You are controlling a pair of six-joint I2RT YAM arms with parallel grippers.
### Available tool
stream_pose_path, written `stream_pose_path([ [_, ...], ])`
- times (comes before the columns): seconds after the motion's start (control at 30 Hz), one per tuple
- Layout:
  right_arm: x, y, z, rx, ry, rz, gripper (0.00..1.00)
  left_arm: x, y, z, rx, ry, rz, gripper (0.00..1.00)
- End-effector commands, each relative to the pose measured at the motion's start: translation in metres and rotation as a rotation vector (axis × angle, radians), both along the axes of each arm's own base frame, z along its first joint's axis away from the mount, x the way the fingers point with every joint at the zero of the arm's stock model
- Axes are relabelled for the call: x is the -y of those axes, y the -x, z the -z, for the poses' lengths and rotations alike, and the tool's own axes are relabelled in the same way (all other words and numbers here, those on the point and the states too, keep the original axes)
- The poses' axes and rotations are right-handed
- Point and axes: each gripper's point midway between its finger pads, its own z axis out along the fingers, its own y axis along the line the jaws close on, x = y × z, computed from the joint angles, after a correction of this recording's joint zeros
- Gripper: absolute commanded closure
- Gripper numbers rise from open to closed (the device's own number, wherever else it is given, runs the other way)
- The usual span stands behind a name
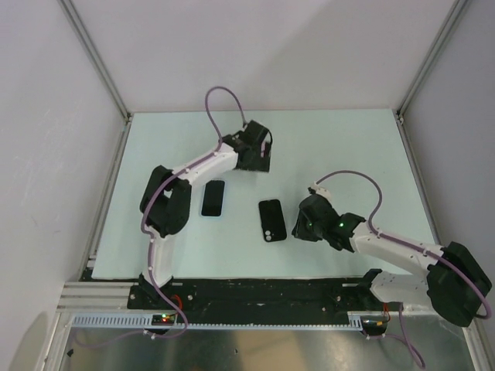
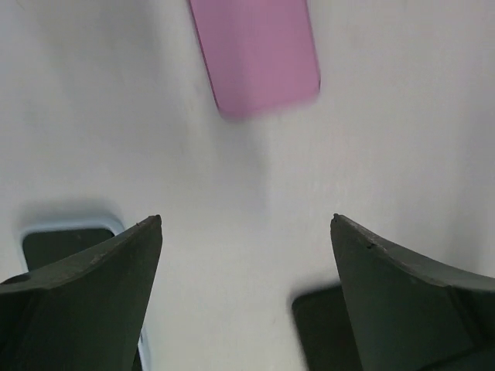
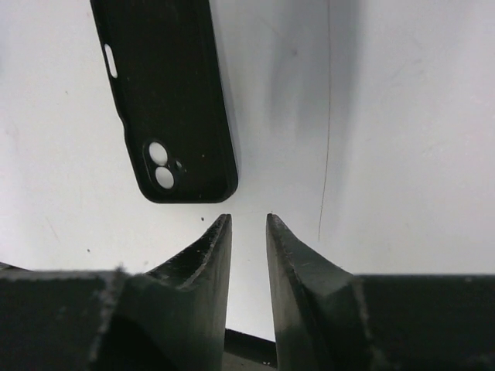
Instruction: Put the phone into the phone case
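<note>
Left end effector stands wide open and right end effector slightly open (both empty) near the case.

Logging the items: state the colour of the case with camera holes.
Black; the phone case shows best in the right wrist view.

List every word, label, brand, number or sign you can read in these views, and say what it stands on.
No text can be read in any view.
Black phone case: plain, no print visible.
Phone: dark screen, no text.
Pink object: blurred, no marking visible.
Circuit board by the left arm's base: any print is too small to read.
</note>
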Motion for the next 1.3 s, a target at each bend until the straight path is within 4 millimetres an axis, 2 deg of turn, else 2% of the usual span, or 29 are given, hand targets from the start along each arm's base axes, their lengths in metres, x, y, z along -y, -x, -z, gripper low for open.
stream_pose_path([
  [0.0, 0.005, -0.018, -0.021, 0.071, -0.051, 0.011, 0.67, -0.004, -0.061, -0.038, 0.155, 0.041, -0.184, 0.03],
  [0.1, 0.009, -0.026, -0.030, 0.086, -0.073, 0.007, 0.61, 0.003, -0.082, -0.035, 0.161, 0.062, -0.222, 0.01],
  [0.23, 0.015, -0.038, -0.040, 0.102, -0.096, 0.004, 0.60, 0.009, -0.102, -0.023, 0.150, 0.105, -0.269, 0.00],
  [0.47, 0.015, -0.051, -0.048, 0.109, -0.140, -0.010, 0.60, 0.020, -0.118, -0.010, 0.141, 0.156, -0.316, 0.00],
  [0.7, 0.014, -0.055, -0.045, 0.095, -0.157, -0.018, 0.60, 0.028, -0.118, 0.003, 0.103, 0.194, -0.328, 0.02],
  [0.93, 0.010, -0.060, -0.047, 0.092, -0.192, -0.031, 0.61, 0.041, -0.114, 0.012, 0.045, 0.259, -0.335, 0.12],
  [1.27, 0.010, -0.070, -0.046, 0.086, -0.195, -0.026, 0.61, 0.035, -0.108, 0.022, -0.023, 0.304, -0.398, 0.10],
])
